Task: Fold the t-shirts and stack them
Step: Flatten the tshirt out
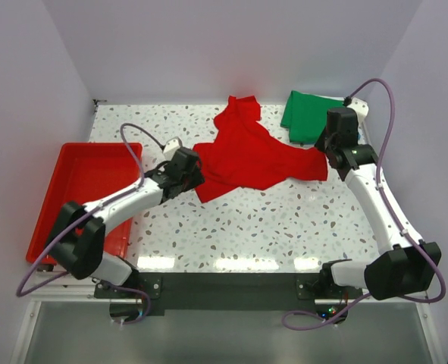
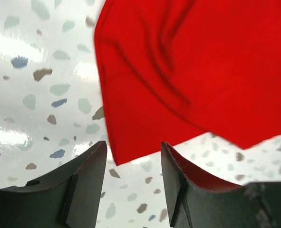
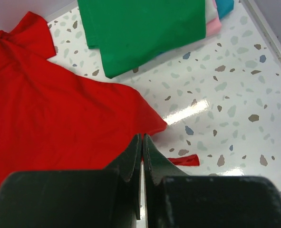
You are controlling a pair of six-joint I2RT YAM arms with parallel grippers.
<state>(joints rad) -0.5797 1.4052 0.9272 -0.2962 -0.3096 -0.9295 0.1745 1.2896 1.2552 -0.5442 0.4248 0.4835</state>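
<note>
A: Where is the red shirt (image 1: 254,155)?
B: In the middle of the table (image 1: 269,227), unfolded and creased, with one sleeve bunched toward the far edge.
A: Left gripper (image 2: 133,152)?
B: Its fingers are apart with nothing between them. It sits low over the table at the shirt's near-left corner. That corner lies just ahead of the gap and, as far as the wrist view shows, touches neither finger.
A: Right gripper (image 3: 141,140)?
B: Its jaws are pressed together at the shirt's right corner, pinching the cloth. Red shows on both sides of the fingers.
A: And the green shirt (image 3: 145,33)?
B: Folded at the far right corner, apart from the red one. It tops a stack, with a pink edge (image 3: 215,26) and a teal edge (image 3: 224,7) showing beneath it.
A: Anything else?
B: A red tray (image 1: 79,193) on the table's left side, beside the left arm.
</note>
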